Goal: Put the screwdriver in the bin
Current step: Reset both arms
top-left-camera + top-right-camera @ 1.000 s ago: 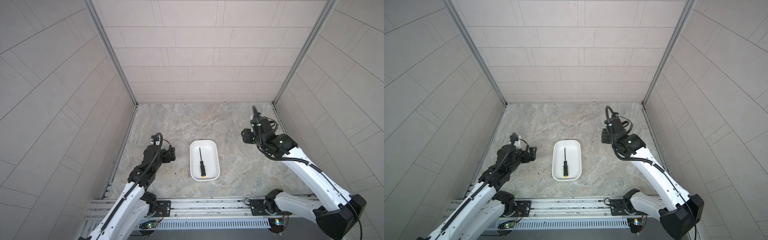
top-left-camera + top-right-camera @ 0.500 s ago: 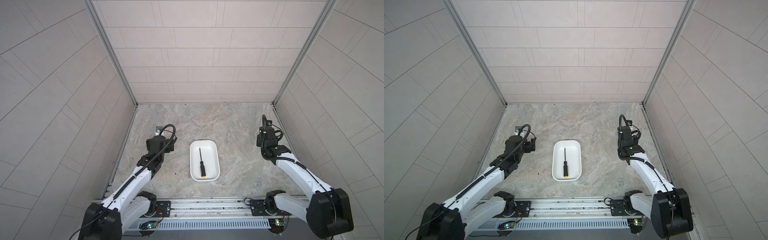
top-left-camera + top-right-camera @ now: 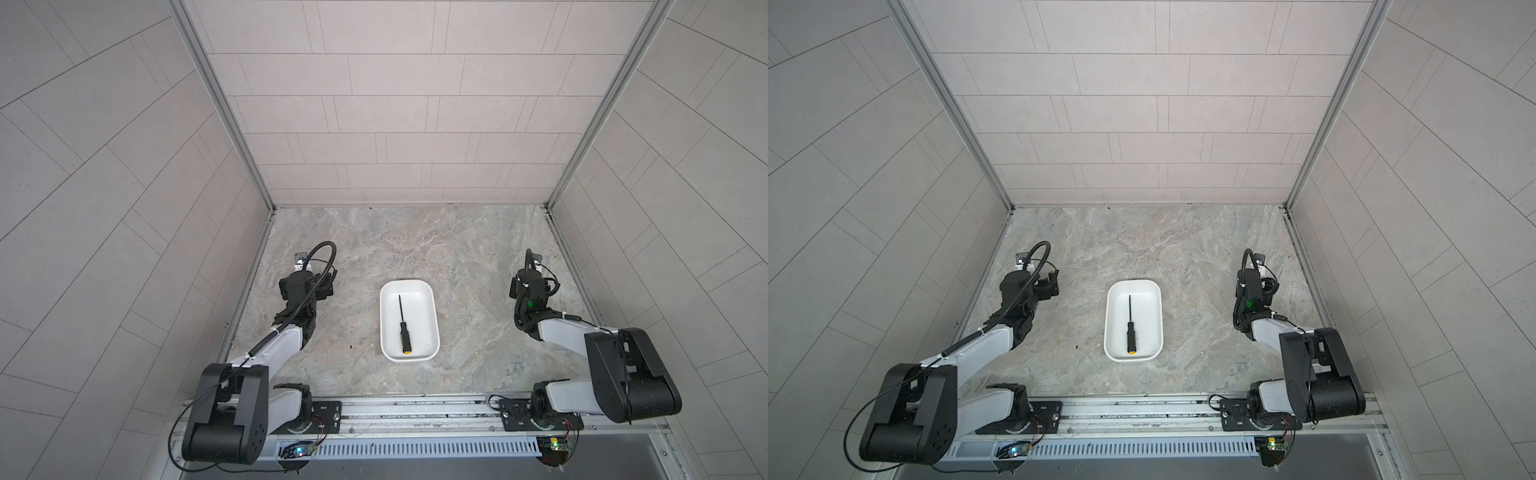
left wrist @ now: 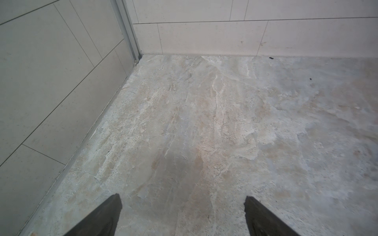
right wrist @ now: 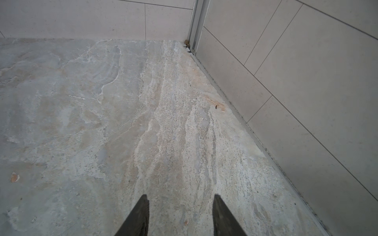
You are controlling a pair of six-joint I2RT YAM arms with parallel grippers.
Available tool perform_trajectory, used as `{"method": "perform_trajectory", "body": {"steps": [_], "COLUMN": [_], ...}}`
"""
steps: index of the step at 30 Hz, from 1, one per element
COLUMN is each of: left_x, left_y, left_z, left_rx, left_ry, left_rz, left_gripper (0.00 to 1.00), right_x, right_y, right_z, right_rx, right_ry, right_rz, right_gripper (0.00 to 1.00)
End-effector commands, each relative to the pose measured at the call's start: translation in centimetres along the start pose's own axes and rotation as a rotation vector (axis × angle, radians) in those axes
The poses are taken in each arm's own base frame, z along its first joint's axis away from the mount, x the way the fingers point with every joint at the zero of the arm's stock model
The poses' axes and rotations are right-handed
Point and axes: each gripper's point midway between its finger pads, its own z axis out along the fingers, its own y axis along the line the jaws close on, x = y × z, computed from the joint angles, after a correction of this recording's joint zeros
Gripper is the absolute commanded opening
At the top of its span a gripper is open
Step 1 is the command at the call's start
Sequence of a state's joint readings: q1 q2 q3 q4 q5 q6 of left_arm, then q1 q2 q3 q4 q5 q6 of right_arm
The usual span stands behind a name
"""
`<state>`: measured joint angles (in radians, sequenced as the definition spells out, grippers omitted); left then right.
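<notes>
Screwdriver (image 3: 403, 326) in bin (image 3: 432, 332) shows only in top views.

In both top views the fingers of the left gripper (image 3: 300, 266) and the right gripper (image 3: 536, 266) lie hidden beneath their own wrist housings and cables, so jaw spacing cannot be read there. In the left wrist view only two dark fingertips (image 4: 106, 214) show, cut off by the picture's edge, with bare table (image 4: 204, 122) between them; the right wrist view likewise shows only truncated fingertips (image 5: 139, 216), spaced apart. The tip of the screwdriver (image 3: 404, 328) is too fine to resolve against the bin (image 3: 432, 299). Small dark specks on the table near its left edge (image 3: 352, 345) are too small to identify. Neither wrist view includes the bin.
</notes>
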<state>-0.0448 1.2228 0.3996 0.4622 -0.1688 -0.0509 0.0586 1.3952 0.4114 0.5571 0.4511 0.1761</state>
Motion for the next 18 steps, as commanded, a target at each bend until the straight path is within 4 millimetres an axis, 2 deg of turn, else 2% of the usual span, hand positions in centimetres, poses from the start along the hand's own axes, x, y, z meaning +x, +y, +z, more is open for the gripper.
{"method": "perform_trajectory", "body": {"steps": [1, 7, 18], "left_x": [-1.3, -0.5, 1.1], "left_y": [-0.7, -0.5, 0.0], "left_z": [0.5, 1.8, 4.6], "left_rx": [0.047, 0.042, -0.003], "left_ry": [-0.06, -0.042, 0.002], "left_rz": [-0.03, -0.023, -0.032], "left_gripper": [1.0, 1.0, 1.0], "right_x": [-1.7, -0.9, -0.8], "right_y": [0.8, 3.0, 3.2], "right_z": [0.6, 1.0, 1.0], "right_rx": [-0.014, -0.121, -0.122], "right_ry": [-0.056, -0.074, -0.074], "right_rz": [0.018, -0.033, -0.039], "right_gripper": [0.44, 0.44, 0.48]}}
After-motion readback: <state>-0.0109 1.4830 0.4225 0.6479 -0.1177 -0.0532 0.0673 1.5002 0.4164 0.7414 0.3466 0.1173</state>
